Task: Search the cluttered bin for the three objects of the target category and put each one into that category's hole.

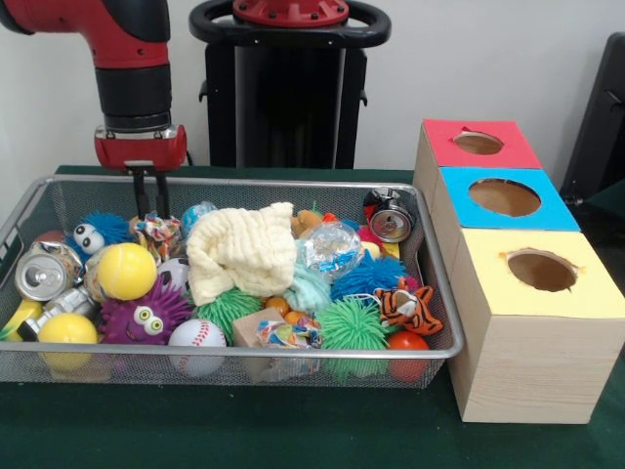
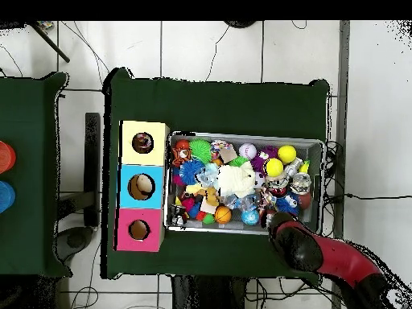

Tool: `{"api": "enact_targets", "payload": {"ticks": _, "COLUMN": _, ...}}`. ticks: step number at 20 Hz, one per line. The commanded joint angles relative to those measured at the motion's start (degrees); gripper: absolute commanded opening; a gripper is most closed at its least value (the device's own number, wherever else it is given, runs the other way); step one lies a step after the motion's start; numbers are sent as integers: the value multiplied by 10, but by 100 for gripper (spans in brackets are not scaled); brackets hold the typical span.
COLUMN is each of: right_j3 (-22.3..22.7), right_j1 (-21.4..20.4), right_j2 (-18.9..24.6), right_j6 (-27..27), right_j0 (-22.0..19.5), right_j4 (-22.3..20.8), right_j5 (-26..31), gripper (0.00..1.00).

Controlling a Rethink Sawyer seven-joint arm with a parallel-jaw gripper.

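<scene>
While the gripper [image 1: 151, 195] is hanging at the far left end of the cluttered bin [image 1: 293, 183], its fingers narrowly parted and empty, it is lining up just above a speckled rope bundle [image 1: 158, 231] beside the cream cloth [image 1: 241, 251]. The picking step is beginning; next it likely needs to descend, clamp that knot, then carry it to the boxes [image 1: 508, 244]. The other bundles are hard to pick out among the clutter.

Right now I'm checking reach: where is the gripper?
In the front view the gripper hangs over the far left end of the wire basket, its tips just above a speckled rope bundle beside the blue googly-eyed ball.
</scene>
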Motion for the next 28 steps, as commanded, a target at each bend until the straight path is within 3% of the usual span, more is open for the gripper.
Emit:
{"api": "enact_targets", "payload": {"ticks": 1, "right_j3": -52, "right_j1": -4, "right_j2": 1, "right_j6": 45, "right_j0": -3, "right_j4": -28, "right_j5": -43, "gripper": 0}}
{"api": "enact_targets", "payload": {"ticks": 12, "right_j3": -43, "right_j1": -12, "right_j2": 1, "right_j6": 46, "right_j0": 4, "right_j4": -24, "right_j5": -37, "gripper": 0}}
{"api": "enact_targets", "payload": {"ticks": 23, "right_j3": 14, "right_j1": -99, "right_j2": 28, "right_j6": 56, "right_j0": 9, "right_j4": 16, "right_j5": 12, "gripper": 0}}
{"api": "enact_targets", "payload": {"ticks": 28, "right_j3": 10, "right_j1": -106, "right_j2": 32, "right_j6": 55, "right_j0": 26, "right_j4": 20, "right_j5": 23, "gripper": 0}}
